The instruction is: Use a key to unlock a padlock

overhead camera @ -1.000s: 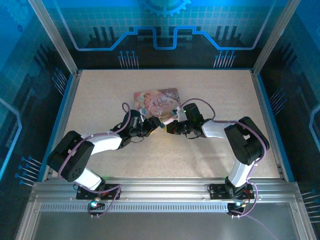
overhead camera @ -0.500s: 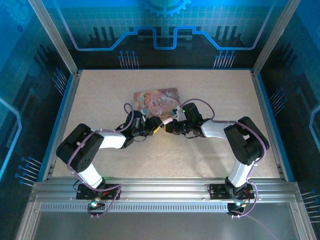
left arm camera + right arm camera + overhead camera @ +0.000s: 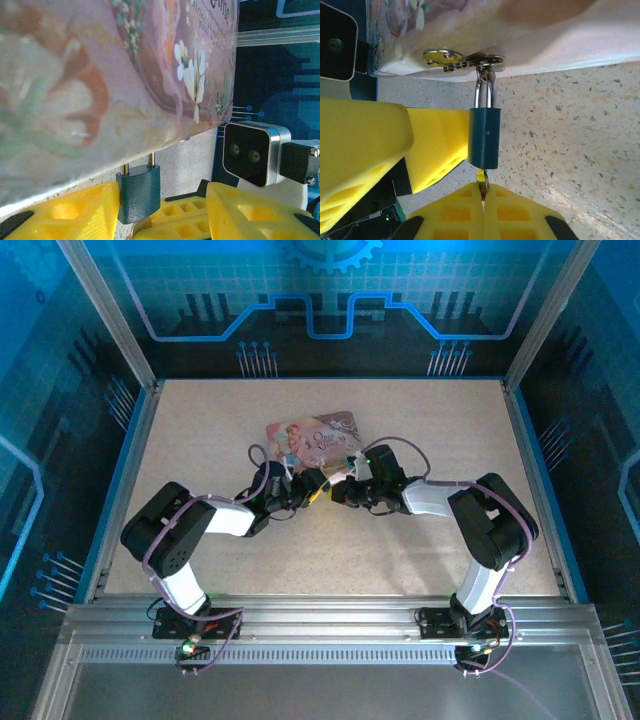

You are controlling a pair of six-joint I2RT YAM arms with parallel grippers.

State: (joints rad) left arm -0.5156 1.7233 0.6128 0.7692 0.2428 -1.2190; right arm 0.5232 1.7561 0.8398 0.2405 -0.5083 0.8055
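Bluish metal is your focus. The padlock (image 3: 485, 137) hangs by its shackle from the small hasp (image 3: 487, 61) on the edge of the pink illustrated tin (image 3: 555, 35), with its body pointing away from the tin over the speckled table (image 3: 580, 130).

Your right gripper (image 3: 483, 200) has its yellow fingers pressed together on the key (image 3: 483, 186). The blade aims toward the tin and meets the padlock's end farthest from it. I judge it is at or just inside the keyway, but the depth is hidden.

Your left gripper (image 3: 305, 488) has its jaws apart. One finger (image 3: 75, 210) is against the padlock's side and the other is clear of it. That is probably a brace, so the lock cannot swing on the hasp as you twist. Close it before turning the key.
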